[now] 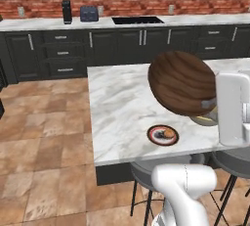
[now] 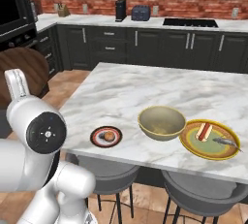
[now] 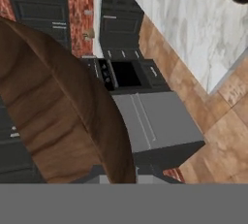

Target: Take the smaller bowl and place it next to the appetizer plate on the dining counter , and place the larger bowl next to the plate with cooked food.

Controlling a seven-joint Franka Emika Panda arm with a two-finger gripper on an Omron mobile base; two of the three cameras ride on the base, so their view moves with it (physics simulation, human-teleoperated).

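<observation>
Currently the pincer grips the smaller bowl (image 1: 181, 83) aloft (tilted); level it, then lower it onto bare worktop (image 2: 121, 97) beside the appetizer plate (image 2: 106, 136).

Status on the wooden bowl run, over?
Pincer shut on wooden bowl, carried tilted above the dining counter. Appetizer plate near the counter's front edge, bare marble around it. Beige bowl already beside the yellow plate.
</observation>
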